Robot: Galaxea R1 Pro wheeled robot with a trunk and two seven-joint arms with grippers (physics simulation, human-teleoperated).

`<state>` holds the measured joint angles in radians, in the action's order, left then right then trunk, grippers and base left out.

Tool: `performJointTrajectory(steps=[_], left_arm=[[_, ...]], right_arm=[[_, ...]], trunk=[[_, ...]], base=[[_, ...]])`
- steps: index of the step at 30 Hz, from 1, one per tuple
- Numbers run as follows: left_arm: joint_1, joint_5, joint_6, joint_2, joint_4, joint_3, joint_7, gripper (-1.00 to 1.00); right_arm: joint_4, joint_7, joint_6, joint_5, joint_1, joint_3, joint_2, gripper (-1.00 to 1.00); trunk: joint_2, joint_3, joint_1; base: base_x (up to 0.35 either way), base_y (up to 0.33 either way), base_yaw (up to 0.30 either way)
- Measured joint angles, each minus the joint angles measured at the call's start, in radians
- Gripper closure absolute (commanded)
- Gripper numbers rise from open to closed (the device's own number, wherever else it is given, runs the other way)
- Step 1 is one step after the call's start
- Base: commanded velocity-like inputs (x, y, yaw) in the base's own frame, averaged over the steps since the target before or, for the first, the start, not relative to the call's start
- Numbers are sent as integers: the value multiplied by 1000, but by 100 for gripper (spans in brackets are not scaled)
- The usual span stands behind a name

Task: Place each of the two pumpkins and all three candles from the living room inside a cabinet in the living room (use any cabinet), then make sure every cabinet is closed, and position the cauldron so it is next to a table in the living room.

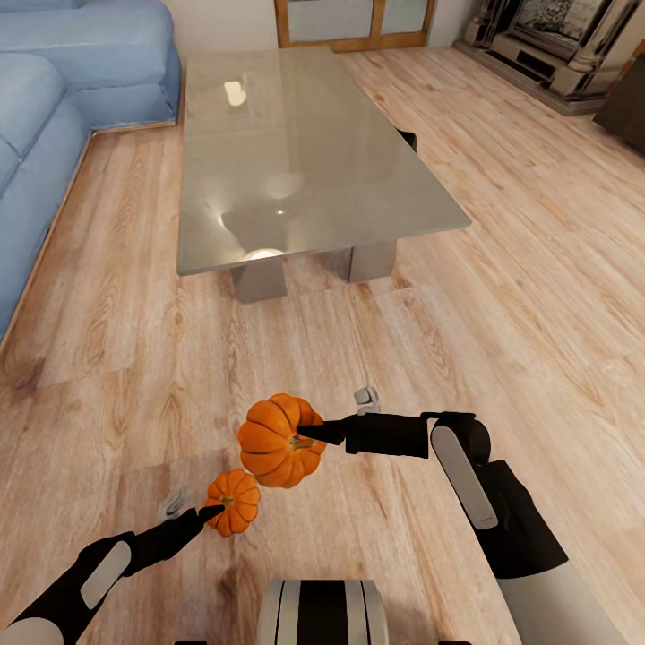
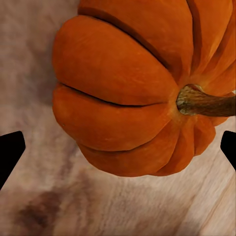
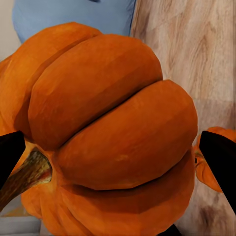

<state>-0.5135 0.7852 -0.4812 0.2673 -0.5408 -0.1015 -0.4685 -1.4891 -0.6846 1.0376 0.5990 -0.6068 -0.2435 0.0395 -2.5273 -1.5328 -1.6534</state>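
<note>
We carry 2 pumpkins above the wood floor (image 1: pixel 502 296), 1 per arm: the larger pumpkin (image 1: pixel 279 441) is clamped in our right gripper (image 1: pixel 309 436), the smaller pumpkin (image 1: pixel 234 502) in our left gripper (image 1: pixel 213 512). In the right wrist view the dark fingertips (image 3: pixel 220 162) flank the ribbed body on both sides; in the left wrist view the tips sit wider, at the picture's edges, so that hold looks looser. The two pumpkins hang just beside each other, nearly touching. Ahead stands the glass-topped table (image 1: pixel 358 179), with a blue sofa (image 1: pixel 54 98) to its left and a dark edge, possibly the cauldron (image 1: pixel 409 139), peeking past the table's right side. We judge the haul to the cabinet calls for level wrists, slow turns and a little more gap between the 2 loads
</note>
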Motion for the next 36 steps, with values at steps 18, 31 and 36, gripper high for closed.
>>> performJointTrajectory(steps=[18, 31, 36], left_arm=[[0, 0, 0, -1, 1, 0, 7, -100], [0, 1, -1, -1, 1, 0, 6, -100], [0, 1, -1, -1, 1, 0, 6, -100]], right_arm=[[0, -1, 1, 3, 0, 0, 0, 100], [-1, -1, 1, 3, 0, 1, 0, 100], [-2, -1, 1, 4, 0, 1, 0, 100]], trunk=[[-1, -15, -2], [-1, -15, -2], [-1, -15, -2]], base=[[7, 0, 0], [42, 0, 0], [72, 0, 0]])
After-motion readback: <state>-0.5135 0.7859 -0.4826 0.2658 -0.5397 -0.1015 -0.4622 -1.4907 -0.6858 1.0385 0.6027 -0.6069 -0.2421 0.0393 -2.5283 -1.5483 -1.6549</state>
